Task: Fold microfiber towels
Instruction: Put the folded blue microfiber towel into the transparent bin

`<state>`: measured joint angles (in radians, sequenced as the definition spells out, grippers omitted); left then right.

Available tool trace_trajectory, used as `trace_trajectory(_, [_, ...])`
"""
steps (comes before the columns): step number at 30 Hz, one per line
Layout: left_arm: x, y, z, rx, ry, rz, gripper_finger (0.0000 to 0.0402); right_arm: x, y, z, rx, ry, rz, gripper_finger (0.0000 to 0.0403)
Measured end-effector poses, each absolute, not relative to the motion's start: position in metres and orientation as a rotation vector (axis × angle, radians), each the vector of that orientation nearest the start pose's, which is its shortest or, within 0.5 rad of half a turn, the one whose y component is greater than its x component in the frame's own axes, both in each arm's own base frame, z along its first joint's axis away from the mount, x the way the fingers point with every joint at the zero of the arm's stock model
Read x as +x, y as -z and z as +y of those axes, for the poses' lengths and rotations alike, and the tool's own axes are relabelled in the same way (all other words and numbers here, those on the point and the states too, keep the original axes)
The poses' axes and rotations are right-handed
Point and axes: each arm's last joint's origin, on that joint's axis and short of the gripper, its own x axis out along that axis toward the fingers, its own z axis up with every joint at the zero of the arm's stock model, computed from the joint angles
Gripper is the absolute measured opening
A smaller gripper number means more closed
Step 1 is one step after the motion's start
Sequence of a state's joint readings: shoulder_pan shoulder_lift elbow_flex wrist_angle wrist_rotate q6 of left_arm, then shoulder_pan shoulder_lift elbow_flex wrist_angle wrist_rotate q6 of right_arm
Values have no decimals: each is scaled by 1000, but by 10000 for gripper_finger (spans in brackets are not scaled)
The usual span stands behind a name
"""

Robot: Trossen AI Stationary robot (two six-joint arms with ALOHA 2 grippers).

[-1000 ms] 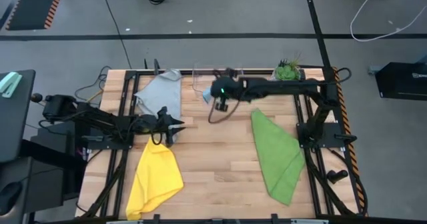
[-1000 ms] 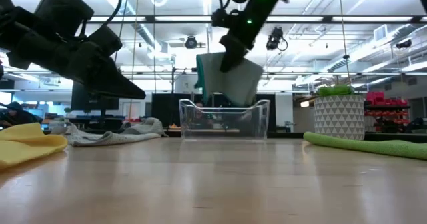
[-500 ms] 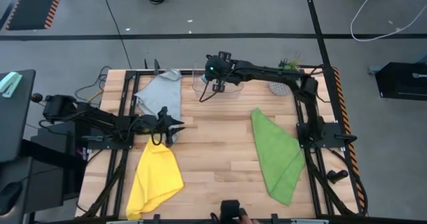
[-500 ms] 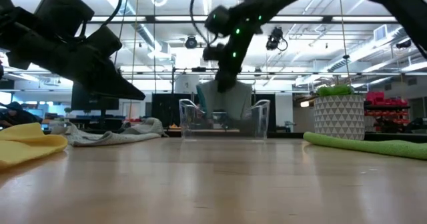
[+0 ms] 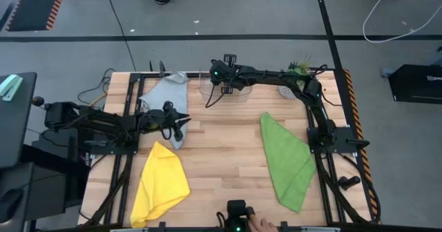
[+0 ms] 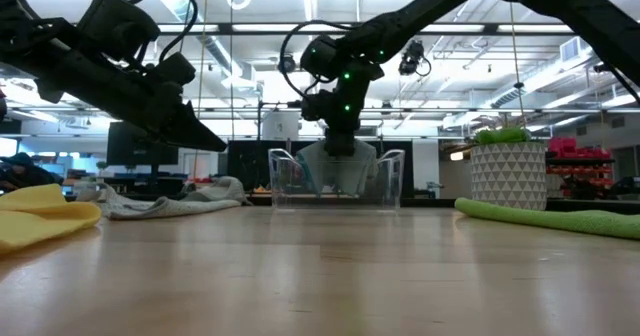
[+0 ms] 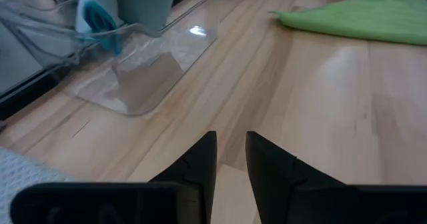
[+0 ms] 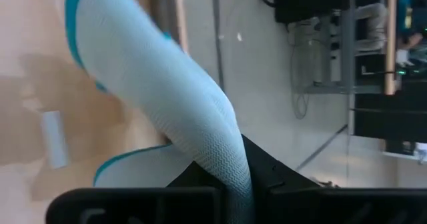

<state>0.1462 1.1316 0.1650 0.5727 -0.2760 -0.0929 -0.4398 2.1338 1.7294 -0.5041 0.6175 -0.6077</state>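
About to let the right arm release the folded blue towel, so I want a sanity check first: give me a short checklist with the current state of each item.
1. Right hand over the clear bin: ok, it hangs above the bin's opening in the low view.
2. Light blue towel gripped: ok, pinched between the fingers in the right wrist view.
3. Towel lowered inside the bin walls: ok, its lower part shows behind the clear front wall.
4. Towel resting on the bin floor: cannot tell.
5. Left hand out of the way: ok, it is near the grey towel, apart from the bin.
6. Green towel and yellow towel unfolded, awaiting turns: ok.
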Motion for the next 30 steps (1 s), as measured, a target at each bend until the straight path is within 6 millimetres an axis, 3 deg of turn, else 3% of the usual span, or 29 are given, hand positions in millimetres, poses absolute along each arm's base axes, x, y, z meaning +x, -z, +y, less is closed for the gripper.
trace_trajectory(10, [181,-136,35,-60,-435,399,66,414,-201,-213,-569,543,1253,30])
trace_trajectory(15, [181,-136,35,-53,-434,404,70,415,-198,-206,-548,505,1266,52])
trace_trajectory(19, [181,-136,35,-53,-434,404,69,416,-197,-200,-530,471,1271,98])
trace_trajectory(24, [180,-136,35,-52,-434,407,64,417,-200,-197,-507,479,1261,185])
trace_trajectory(30, [180,-135,35,-37,-430,421,68,413,-236,-200,-398,477,1197,260])
